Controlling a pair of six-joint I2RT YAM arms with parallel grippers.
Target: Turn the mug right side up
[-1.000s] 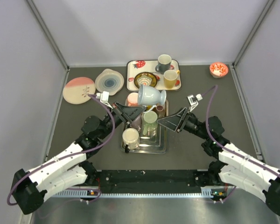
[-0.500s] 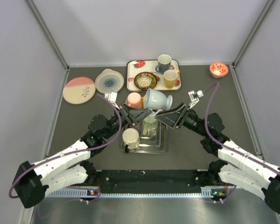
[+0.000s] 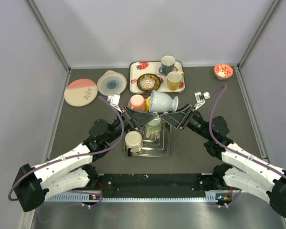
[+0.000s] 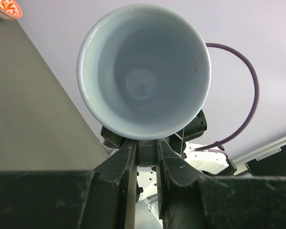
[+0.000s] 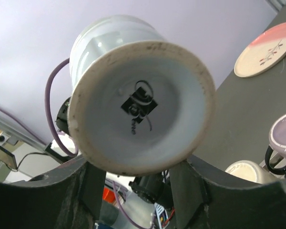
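Observation:
A pale blue mug (image 3: 161, 101) lies on its side in the air above the metal tray (image 3: 163, 151), mouth to the left and foot to the right. My left gripper (image 3: 147, 113) is shut on the mug's handle, just under the rim. The left wrist view looks straight into the empty mug (image 4: 143, 71), with the gripper (image 4: 146, 149) pinched below it. My right gripper (image 3: 173, 114) is open, its fingers below the foot. The right wrist view shows the mug's stamped underside (image 5: 140, 105) and the gripper (image 5: 138, 168) spread wide beneath it.
The metal tray holds a cream mug (image 3: 133, 140) and a green cup (image 3: 153, 125). A pink cup (image 3: 136, 101) stands in the back of it. A strawberry tray (image 3: 133, 71) carries a grey mug (image 3: 167, 63), a yellow mug (image 3: 174, 80) and a bowl (image 3: 148, 82). Two plates (image 3: 80, 91) lie at the left and a red bowl (image 3: 223, 71) at the right.
My left gripper has tipped the mug further onto its side and carried it slightly right. My right gripper has moved up slightly and partly closed below the mug's foot.

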